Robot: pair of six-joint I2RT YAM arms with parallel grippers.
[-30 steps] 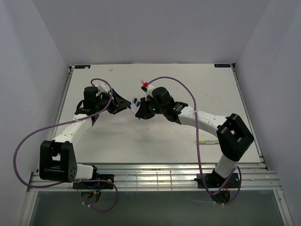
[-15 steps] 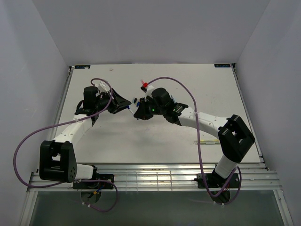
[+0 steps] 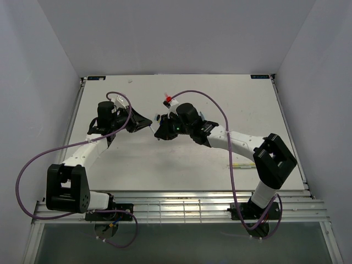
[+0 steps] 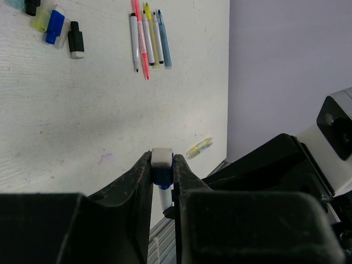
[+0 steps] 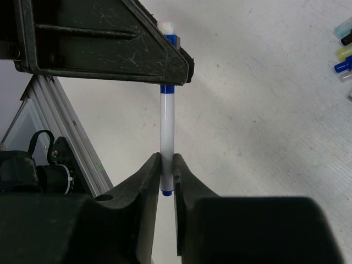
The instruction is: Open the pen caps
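Meeting over the middle of the flat white table (image 3: pixel 258 110), two white-and-black robot arms share a single pen, the left arm (image 3: pixel 82 153) reaching in from the left and the right arm (image 3: pixel 242 141) from the right. The left gripper (image 4: pixel 162 165) is clamped narrowly on the pen's stubby blue cap with a white end (image 4: pixel 161 159). The right gripper (image 5: pixel 166 165) is slightly open around the slim translucent white barrel (image 5: pixel 166 121), low down near its blue tail.

The likeliest failure is a pull that is not straight along the pen. The barrel is thin and could bend or twist out of the jaws if the two wrists drift out of line. The right gripper also sits close to the barrel's end, so a small slip along smooth plastic could lose the pen altogether and drop it on the table. If the cap lets go suddenly, either arm might jerk outward.

The table surface looks matte and faintly grained. The gripper fingers are hard black plastic, scuffed and scratched on their flat sides. The barrel is a glossy round tube. A row of uncapped thin pens (image 4: pixel 147 36) in white, pink, yellow and blue lies side by side on the table ahead of the left gripper. A lone yellow pen (image 4: pixel 199 147) sits apart from them. Nearby lie small loose caps, among them a blue one (image 4: pixel 55 25) and a black one (image 4: pixel 75 41), short and blunt.
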